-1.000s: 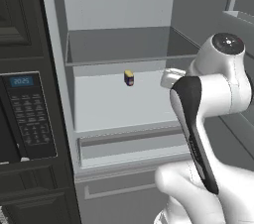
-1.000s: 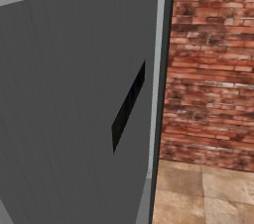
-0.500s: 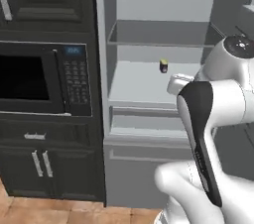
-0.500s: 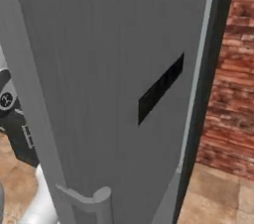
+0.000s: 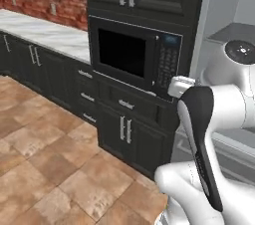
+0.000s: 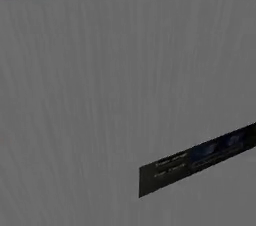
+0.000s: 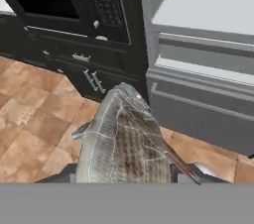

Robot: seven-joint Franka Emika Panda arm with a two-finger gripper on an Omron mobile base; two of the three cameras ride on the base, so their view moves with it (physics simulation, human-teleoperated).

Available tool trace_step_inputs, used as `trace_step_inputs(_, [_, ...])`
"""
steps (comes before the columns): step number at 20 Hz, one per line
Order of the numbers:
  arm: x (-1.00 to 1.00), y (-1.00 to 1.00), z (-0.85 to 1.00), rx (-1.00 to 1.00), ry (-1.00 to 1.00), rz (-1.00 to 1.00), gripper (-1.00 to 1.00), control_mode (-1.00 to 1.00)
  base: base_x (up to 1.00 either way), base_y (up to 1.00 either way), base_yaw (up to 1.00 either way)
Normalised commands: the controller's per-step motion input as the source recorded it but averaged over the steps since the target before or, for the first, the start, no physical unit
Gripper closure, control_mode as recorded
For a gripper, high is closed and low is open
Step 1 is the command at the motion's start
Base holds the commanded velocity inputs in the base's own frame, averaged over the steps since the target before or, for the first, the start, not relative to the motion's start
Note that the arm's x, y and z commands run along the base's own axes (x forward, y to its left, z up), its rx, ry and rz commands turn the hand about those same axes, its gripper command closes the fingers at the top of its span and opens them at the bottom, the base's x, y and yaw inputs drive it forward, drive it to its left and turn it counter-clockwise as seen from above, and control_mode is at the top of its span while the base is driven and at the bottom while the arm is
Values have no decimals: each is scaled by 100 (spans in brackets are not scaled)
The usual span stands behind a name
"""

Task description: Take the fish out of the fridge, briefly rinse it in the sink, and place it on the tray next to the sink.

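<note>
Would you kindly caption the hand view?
Fish held in the jaws, above tiled floor beside the fridge.

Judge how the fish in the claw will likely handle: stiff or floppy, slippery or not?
The fish sticks up unsupported from the claw without drooping, so probably stiff. Its glossy, scaled skin suggests it may be slippery. Its tapering body could slide out of a loose grip.

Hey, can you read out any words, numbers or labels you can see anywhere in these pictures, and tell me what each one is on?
None can be read.
Microwave keypad: rows of pale marks and a small blue display, too small to read.
Fridge door, dark panel: faint pale lettering and blurred blue marks, too blurred to read.
Fish, cabinets and floor: no text.
</note>
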Motion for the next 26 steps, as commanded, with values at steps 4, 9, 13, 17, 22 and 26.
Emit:
trace_step_inputs(4, [0,0,0,0,0,0,100,100,0,78,76])
trace_step_inputs(9, [0,0,0,0,0,0,100,100,55,86,55])
trace_step_inputs(13, [0,0,0,0,0,0,100,100,100,69,23])
trace_step_inputs(17, [0,0,0,0,0,0,100,100,100,10,10])
trace_step_inputs(22, [0,0,0,0,0,0,100,100,100,-70,-2])
trace_step_inputs(26, [0,0,0,0,0,0,100,100,100,-42,8])
